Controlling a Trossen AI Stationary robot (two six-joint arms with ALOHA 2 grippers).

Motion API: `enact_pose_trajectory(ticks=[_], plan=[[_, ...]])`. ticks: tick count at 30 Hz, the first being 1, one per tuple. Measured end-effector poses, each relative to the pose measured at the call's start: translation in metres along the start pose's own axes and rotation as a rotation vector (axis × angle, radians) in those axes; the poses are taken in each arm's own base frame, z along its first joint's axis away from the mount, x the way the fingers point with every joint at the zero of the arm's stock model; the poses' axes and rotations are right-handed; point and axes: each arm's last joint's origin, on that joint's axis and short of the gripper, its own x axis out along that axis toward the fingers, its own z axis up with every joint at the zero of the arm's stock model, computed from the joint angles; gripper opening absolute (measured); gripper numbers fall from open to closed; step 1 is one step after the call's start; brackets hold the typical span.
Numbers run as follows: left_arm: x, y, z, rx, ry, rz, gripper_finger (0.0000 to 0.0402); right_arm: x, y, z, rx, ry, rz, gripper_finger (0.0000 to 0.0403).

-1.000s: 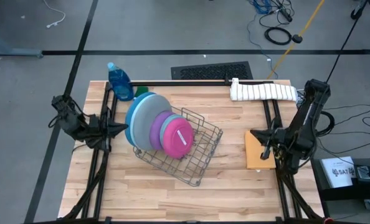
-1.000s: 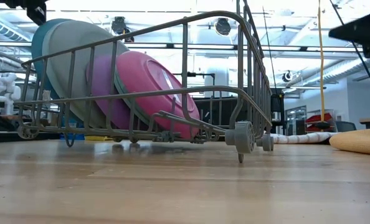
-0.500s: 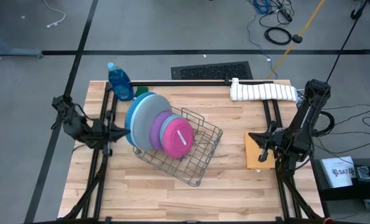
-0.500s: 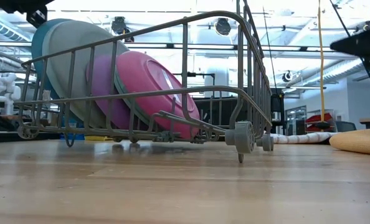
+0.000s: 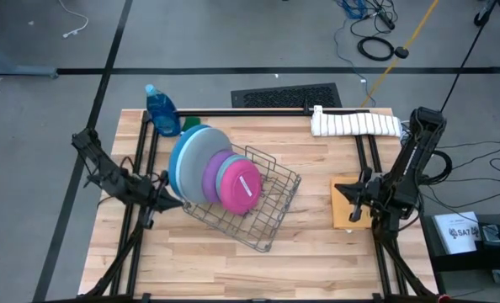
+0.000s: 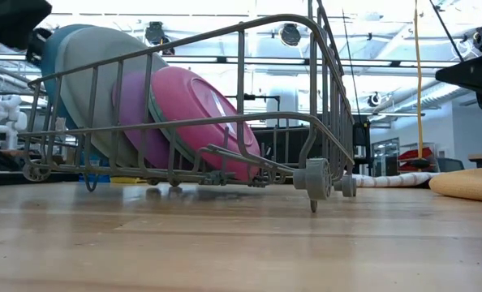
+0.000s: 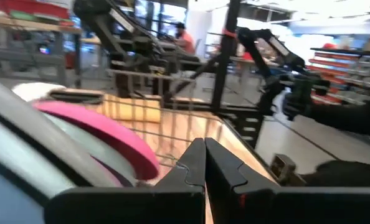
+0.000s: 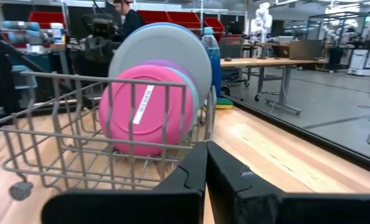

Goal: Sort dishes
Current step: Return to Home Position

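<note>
Several dishes stand on edge in a wire rack (image 5: 271,220) at mid-table: a blue plate (image 5: 175,168), a grey one (image 5: 201,147), a purple one (image 5: 210,175), a teal one (image 5: 227,167) and, in front, a pink one (image 5: 240,190). My left gripper (image 5: 179,202) is shut and level, close beside the rack's left corner with the plates next to it (image 7: 98,134). Whether it touches the rack does not show. My right gripper (image 5: 337,187) is shut and hangs over the orange sponge (image 5: 345,218), pointing at the rack (image 8: 110,168).
A blue soap bottle (image 5: 161,109) stands at the far left corner. A white rolled towel (image 5: 355,124) lies at the far right. Dark frame bars (image 5: 142,151) run along both sides of the table. Bare wood lies along the near edge (image 5: 233,273).
My left gripper has sunk and swung toward the table's near edge and the rack's left corner, rolling a little as it went. My right gripper has come down a little over the sponge. Both have stayed shut. The rack and plates have kept still.
</note>
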Motion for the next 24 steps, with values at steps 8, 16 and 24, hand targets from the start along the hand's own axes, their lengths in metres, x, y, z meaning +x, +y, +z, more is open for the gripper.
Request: enact_pose_trajectory(ticks=[8,16,24], plan=[[0.002,-0.001,-0.023,-0.033,0.016,-0.08,0.0,-0.005,0.001,0.0,-0.002,0.004,0.055,0.0],[0.002,-0.001,-0.029,-0.017,0.077,-0.091,0.0,-0.009,0.005,-0.014,0.007,0.006,0.093,0.0],[0.002,-0.001,-0.03,-0.034,0.08,-0.08,0.0,-0.012,0.006,-0.024,-0.03,0.007,0.126,0.0]])
